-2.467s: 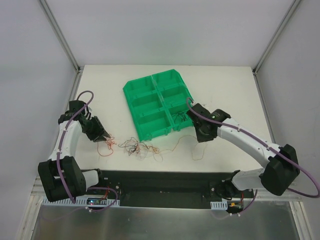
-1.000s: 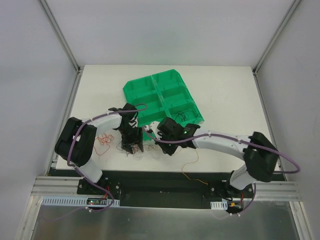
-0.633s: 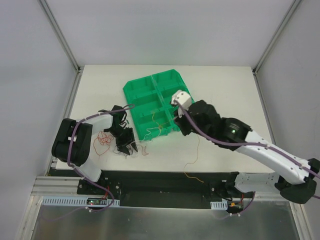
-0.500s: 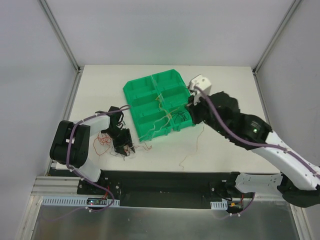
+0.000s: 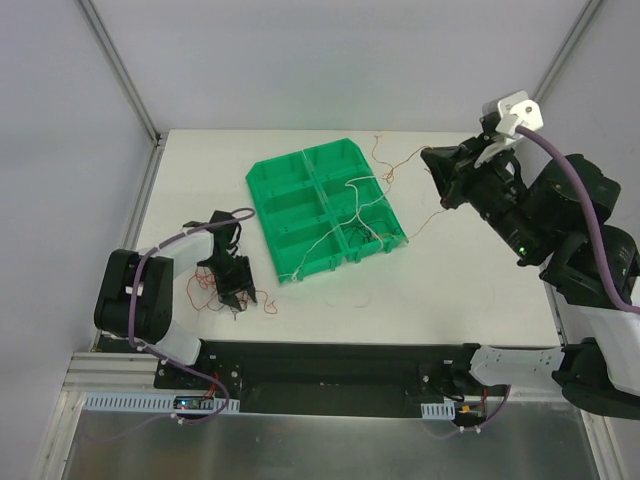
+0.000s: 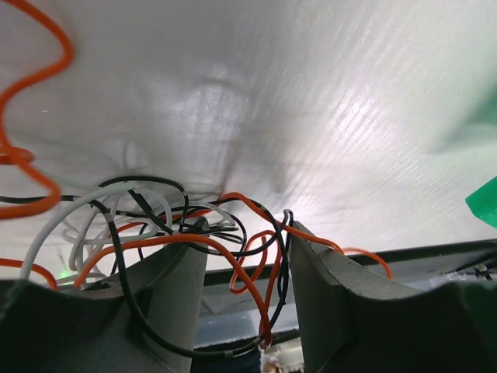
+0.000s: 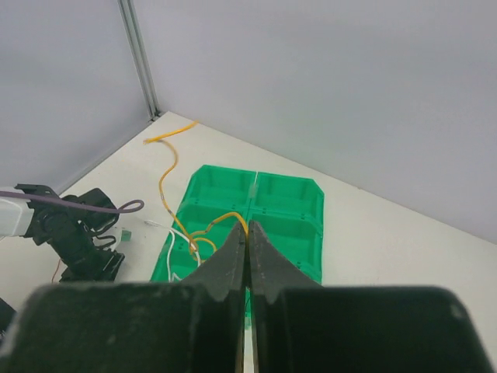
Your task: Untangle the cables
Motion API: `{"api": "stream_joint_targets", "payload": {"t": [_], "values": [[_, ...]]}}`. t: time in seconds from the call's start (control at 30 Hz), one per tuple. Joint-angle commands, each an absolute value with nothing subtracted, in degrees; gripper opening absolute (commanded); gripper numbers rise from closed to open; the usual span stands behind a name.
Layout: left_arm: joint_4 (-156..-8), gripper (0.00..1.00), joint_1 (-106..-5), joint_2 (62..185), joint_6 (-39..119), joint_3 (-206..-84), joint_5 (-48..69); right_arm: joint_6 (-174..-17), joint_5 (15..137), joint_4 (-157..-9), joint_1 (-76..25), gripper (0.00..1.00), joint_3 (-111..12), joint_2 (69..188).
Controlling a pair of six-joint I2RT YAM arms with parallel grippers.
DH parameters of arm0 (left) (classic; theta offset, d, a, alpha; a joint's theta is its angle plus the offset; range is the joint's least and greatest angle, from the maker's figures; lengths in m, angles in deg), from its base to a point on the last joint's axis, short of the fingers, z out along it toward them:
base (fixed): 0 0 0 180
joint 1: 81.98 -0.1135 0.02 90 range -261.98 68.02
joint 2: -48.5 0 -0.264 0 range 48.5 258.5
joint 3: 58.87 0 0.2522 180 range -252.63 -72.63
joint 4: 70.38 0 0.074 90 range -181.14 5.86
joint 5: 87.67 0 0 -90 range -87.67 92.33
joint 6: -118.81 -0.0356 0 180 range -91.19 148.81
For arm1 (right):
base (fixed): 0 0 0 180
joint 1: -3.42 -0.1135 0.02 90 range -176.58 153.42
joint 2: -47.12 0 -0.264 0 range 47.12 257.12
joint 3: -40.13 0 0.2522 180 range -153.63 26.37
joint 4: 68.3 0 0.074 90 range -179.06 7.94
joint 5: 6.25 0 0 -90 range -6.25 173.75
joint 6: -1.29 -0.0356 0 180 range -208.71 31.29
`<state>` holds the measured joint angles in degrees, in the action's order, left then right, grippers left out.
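Note:
The cables [image 5: 212, 290] lie as a small curly tangle of orange, red, black and white wires at the table's front left. My left gripper [image 5: 235, 292] is down on this tangle. In the left wrist view it [image 6: 247, 233] is open, with orange and black loops [image 6: 268, 280] hanging between its fingers [image 6: 334, 303]. My right gripper [image 5: 435, 165] is raised high at the back right. In the right wrist view it [image 7: 247, 227] is shut on a yellowish wire [image 7: 167, 167]. That wire [image 5: 383, 160] trails in the air over the green tray [image 5: 270, 180], with a white wire [image 7: 168, 241] hanging from it.
The green tray [image 7: 291, 194] has several compartments and sits at the table's middle back. Some dark wire lies in its front right compartment [image 5: 370, 232]. Grey walls and metal posts [image 7: 138, 54] close in the table. The left arm [image 7: 74, 233] shows at the left in the right wrist view.
My right arm has swung up and to the back right, drawing the yellowish wire out over the tray. My left gripper has come down onto the tangle and shifted slightly right.

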<state>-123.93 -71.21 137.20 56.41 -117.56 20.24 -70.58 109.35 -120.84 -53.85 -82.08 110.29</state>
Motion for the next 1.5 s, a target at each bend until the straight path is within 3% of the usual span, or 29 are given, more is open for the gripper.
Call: {"api": "stream_joint_targets", "payload": {"t": [0.0,0.13,0.33,0.4,0.63,0.77,0.9,1.1,1.3,1.47], "values": [[-124.0,0.45,-71.9,133.4,54.2,-117.5,16.4,-69.3,109.8,-118.7,-53.7,0.0,-86.5,110.8],[-124.1,0.51,-71.9,124.4,52.2,-119.6,20.4,-69.7,108.0,-120.2,-53.7,0.0,-85.1,111.5],[-124.1,0.76,-71.8,114.5,53.0,-124.0,22.9,-77.2,105.0,-120.0,-53.6,0.0,-77.3,109.2],[-123.7,0.79,-71.3,112.9,54.6,-124.2,24.2,-79.0,103.4,-119.4,-53.7,0.0,-74.6,108.0],[-120.5,0.76,-62.9,108.3,55.4,-129.2,27.8,-79.9,101.4,-121.3,-53.6,0.0,-72.7,107.3],[-110.5,0.7,-56.0,105.9,57.0,-131.4,31.4,-81.5,99.4,-122.1,-53.7,0.0,-72.5,107.9],[-100.5,0.74,-51.1,104.9,56.8,-133.4,32.6,-84.9,95.5,-119.7,-53.6,0.0,-69.3,106.8],[-90.2,0.68,-49.7,107.5,53.0,-136.3,45.0,-87.3,86.0,-120.0,-53.7,0.0,-69.3,108.3],[-82.1,0.77,-49.3,108.8,51.7,-135.9,51.8,-88.3,80.3,-119.1,-53.7,0.0,-70.1,109.2],[-74.7,0.75,-47.2,112.6,55.8,-137.0,61.0,-88.5,79.7,-119.0,-53.7,0.0,-71.3,109.6]]}}
